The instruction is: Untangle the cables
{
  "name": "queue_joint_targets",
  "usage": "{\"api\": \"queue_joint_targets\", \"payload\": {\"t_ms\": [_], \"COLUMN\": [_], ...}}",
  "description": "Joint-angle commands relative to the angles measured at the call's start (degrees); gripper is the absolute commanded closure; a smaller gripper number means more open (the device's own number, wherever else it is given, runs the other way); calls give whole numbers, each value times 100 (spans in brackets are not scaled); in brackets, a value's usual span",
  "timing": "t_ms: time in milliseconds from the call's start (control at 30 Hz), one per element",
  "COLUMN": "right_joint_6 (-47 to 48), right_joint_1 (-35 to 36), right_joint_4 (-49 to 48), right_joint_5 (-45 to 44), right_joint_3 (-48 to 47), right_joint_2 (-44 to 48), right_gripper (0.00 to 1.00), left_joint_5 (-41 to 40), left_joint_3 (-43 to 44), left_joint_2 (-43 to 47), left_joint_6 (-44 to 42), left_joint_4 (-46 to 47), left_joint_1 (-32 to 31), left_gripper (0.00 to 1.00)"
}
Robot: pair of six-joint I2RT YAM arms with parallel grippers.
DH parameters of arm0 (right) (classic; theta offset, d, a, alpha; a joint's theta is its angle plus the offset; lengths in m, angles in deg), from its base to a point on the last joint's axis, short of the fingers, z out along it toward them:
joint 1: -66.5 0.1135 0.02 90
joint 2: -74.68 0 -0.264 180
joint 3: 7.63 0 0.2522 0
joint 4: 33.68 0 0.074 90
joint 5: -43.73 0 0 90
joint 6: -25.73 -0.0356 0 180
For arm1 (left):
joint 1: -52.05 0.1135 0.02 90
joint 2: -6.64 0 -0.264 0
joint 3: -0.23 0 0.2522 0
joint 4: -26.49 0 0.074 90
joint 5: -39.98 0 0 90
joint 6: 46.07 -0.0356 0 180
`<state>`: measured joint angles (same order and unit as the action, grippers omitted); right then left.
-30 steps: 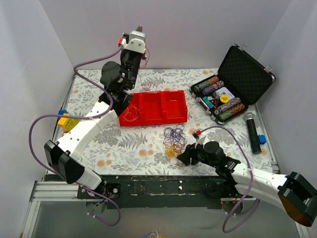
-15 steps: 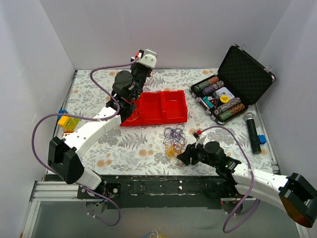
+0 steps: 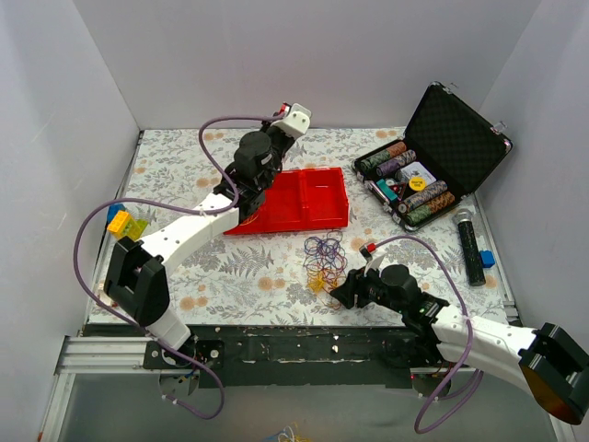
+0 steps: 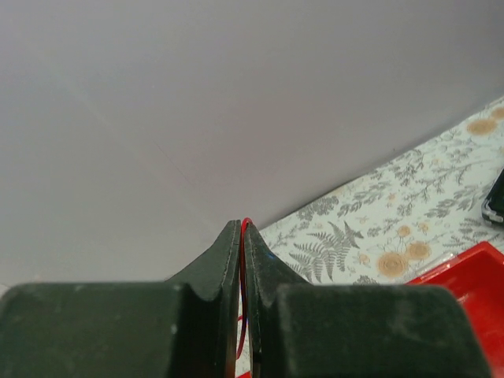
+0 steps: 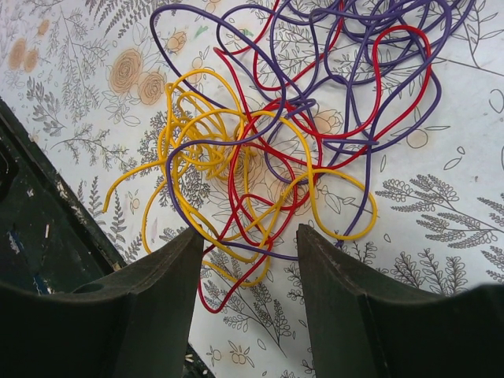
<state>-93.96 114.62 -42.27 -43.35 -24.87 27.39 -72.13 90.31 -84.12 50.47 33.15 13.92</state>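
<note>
Near the front edge of the desk (image 3: 230, 276), my spread right gripper (image 5: 248, 236) should pin the cables (image 5: 268, 142) while my left gripper (image 4: 242, 228) pinches a red cable (image 4: 240, 335).

Your left hand (image 3: 292, 115) has swung over to the right and looks lower. It was high up past the left end of the red tray (image 3: 313, 198). Now it hangs by the tray's far edge. The left arm (image 3: 198, 226) slid right too. It now hides the tray's left corner, and more of the yellow block (image 3: 119, 222) shows.
</note>
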Motion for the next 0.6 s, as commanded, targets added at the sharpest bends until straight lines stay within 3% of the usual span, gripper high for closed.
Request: {"api": "queue_joint_targets", "payload": {"t_ms": [0,167,367,567], "right_joint_6": [-19,-28,-37,-63], "right_joint_1": [13,13,13,5], "right_joint_4": [-120,-147,-147,2], "right_joint_5": [-98,-72,-63,-142], "right_joint_3": [6,-38,-108,-100], "right_joint_2": [36,-43,-123,44], "right_gripper": [41,41,41,41], "left_joint_5": [-57,-13,979,744], "left_joint_3": [147,173,392,490], "left_joint_2": [15,-275,-714,-1242], "left_joint_6": [110,478,962,893], "left_joint_4": [-406,-873,-1383,-1463], "left_joint_1": [7,-10,-10,-10], "left_gripper": [100,100,100,100]}}
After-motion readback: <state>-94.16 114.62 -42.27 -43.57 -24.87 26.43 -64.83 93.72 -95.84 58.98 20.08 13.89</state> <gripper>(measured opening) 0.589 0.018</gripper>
